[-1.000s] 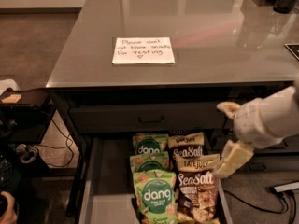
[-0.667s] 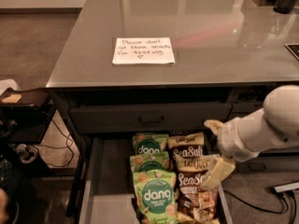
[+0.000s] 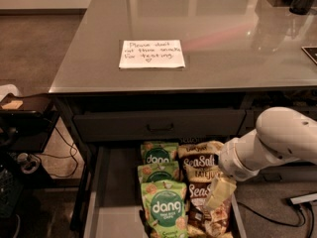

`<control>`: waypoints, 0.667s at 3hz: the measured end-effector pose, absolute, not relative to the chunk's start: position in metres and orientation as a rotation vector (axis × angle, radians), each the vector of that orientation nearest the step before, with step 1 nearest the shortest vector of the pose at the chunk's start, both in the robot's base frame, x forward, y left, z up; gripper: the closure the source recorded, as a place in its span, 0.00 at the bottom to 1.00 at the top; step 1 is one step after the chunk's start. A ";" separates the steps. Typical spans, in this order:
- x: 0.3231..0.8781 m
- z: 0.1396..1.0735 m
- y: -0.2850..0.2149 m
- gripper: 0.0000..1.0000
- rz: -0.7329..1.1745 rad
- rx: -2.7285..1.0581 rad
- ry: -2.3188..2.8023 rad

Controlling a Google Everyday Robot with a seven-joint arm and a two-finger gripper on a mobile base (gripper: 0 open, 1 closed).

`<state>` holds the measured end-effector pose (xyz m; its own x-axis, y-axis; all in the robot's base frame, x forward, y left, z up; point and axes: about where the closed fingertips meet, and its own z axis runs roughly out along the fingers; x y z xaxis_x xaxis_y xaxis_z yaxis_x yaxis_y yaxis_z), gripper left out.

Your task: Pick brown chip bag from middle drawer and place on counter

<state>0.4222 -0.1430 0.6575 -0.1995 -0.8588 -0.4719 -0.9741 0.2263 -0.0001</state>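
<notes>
The middle drawer is pulled open below the counter. Brown "Sea Salt" chip bags lie in its right half: one at the back, one in front of it. My gripper comes in from the right on a white arm and hangs low over the brown bags' right edge. One pale finger lies over the front brown bag; the other is hidden by the wrist. The jaws look open and hold nothing.
Three green "dang" bags lie left of the brown ones. A shut upper drawer front with a black handle sits above. A white handwritten note lies on the counter. A dark side shelf stands at left, with cables on the floor.
My gripper has moved left and down, from beside the drawer's right edge to low over the brown bags. The bags have not moved.
</notes>
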 end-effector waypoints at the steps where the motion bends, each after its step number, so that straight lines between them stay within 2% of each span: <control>1: 0.422 0.657 -0.143 0.00 0.424 -1.696 2.134; 2: 0.437 0.636 -0.166 0.00 0.289 -1.795 2.065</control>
